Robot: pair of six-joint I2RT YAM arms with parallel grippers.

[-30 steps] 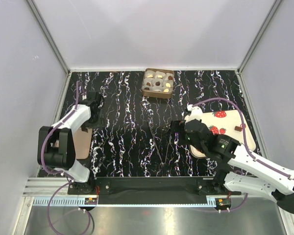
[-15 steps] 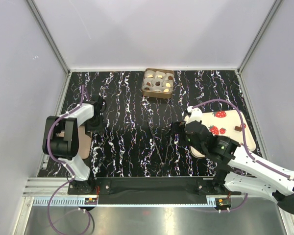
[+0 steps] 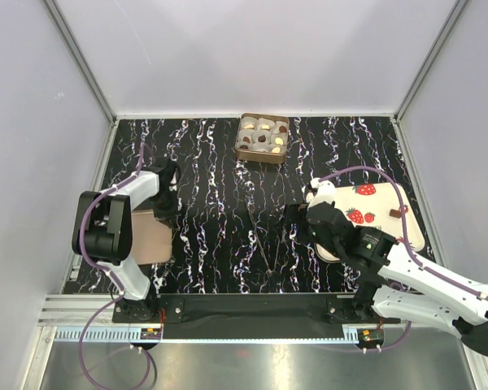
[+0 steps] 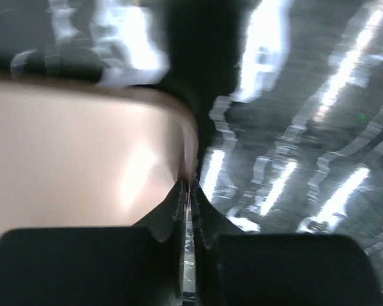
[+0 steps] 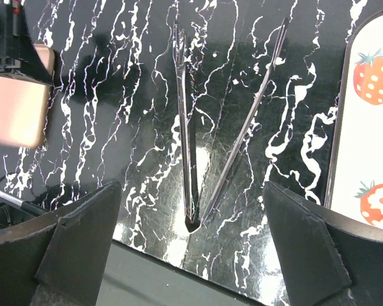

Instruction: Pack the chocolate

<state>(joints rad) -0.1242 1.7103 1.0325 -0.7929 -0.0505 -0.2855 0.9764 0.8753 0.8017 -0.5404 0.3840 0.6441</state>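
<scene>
— Chocolate point(image 3: 262, 139) sits in the box point(image 3: 260, 156), far centre. Jaws?
— We note the left gripper point(image 4: 190, 191) pinched on the copper lid point(image 4: 83, 166), probably for covering. The right gripper point(image 5: 191, 191) gapes above the tongs point(image 5: 185, 127).

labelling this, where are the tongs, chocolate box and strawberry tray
tongs point(image 5: 186, 178): right wrist view, left leg
chocolate box point(image 3: 259, 156): top view, front wall
strawberry tray point(image 3: 411, 230): top view, bare right end
</scene>
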